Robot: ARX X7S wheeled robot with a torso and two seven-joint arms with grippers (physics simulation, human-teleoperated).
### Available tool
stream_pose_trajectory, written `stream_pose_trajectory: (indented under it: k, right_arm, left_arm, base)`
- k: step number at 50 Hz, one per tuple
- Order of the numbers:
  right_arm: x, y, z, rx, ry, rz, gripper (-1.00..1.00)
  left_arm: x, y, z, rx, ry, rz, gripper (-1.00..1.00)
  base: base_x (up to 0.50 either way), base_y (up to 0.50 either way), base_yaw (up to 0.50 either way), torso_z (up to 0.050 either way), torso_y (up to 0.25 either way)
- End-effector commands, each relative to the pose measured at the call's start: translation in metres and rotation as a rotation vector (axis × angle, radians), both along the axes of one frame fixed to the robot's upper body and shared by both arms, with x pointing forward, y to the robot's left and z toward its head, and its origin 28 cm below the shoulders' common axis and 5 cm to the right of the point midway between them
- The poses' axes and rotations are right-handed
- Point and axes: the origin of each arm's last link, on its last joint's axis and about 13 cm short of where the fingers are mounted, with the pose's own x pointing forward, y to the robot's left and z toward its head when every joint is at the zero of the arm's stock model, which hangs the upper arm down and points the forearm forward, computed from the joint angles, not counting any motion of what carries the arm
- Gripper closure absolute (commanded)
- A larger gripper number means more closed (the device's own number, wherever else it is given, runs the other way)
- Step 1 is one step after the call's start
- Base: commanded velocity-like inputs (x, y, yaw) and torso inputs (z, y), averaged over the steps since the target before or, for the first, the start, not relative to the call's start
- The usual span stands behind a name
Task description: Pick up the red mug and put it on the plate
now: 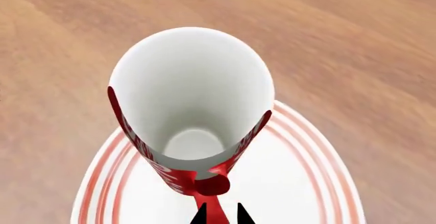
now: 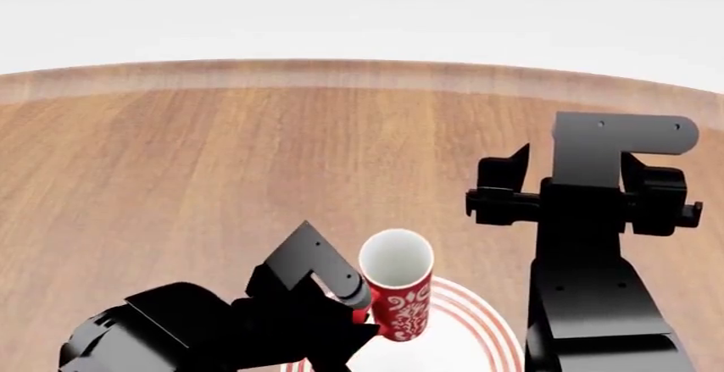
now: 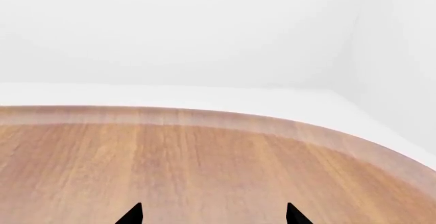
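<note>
The red mug (image 2: 398, 297), red with a white floral pattern and white inside, stands upright over the plate (image 2: 476, 338), a white plate with red rings at the table's near edge. In the left wrist view I look down into the mug (image 1: 194, 106), with the plate (image 1: 299, 183) under it. My left gripper (image 1: 221, 216) is closed narrowly around the mug's red handle (image 1: 212, 203); the fingertips (image 1: 199, 216) sit on either side of it. My right gripper (image 3: 212, 216) is open and empty, raised at the right of the head view (image 2: 582, 198), facing the far table edge.
The round wooden table (image 2: 226, 160) stretches ahead, its far rim (image 3: 204, 116) against a white background. No other mugs show in these views. The left arm (image 2: 203, 330) fills the lower left of the head view.
</note>
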Motion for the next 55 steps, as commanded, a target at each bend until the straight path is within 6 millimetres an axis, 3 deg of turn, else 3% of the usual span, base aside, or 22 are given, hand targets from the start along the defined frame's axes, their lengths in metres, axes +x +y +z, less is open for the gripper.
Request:
stream_pose_trajectory:
  k: [1, 21, 55]
  right_arm:
    - [0.000, -0.001, -0.003, 0.001, 0.004, -0.002, -1.00]
    - [0.000, -0.001, -0.007, 0.000, 0.004, -0.004, -1.00]
    - [-0.001, -0.002, -0.011, 0.002, 0.006, -0.008, -1.00]
  left_arm:
    - [0.002, 0.001, 0.005, 0.054, 0.015, 0.027, 1.00]
    - [-0.003, 0.001, 0.000, 0.054, 0.121, -0.066, 1.00]
    - [-0.012, 0.004, -0.008, 0.127, 0.235, -0.031, 1.00]
  base:
    - [0.00, 0.00, 0.00, 0.000, 0.000]
    - [0.00, 0.00, 0.00, 0.000, 0.000]
    - [0.00, 0.00, 0.00, 0.000, 0.000]
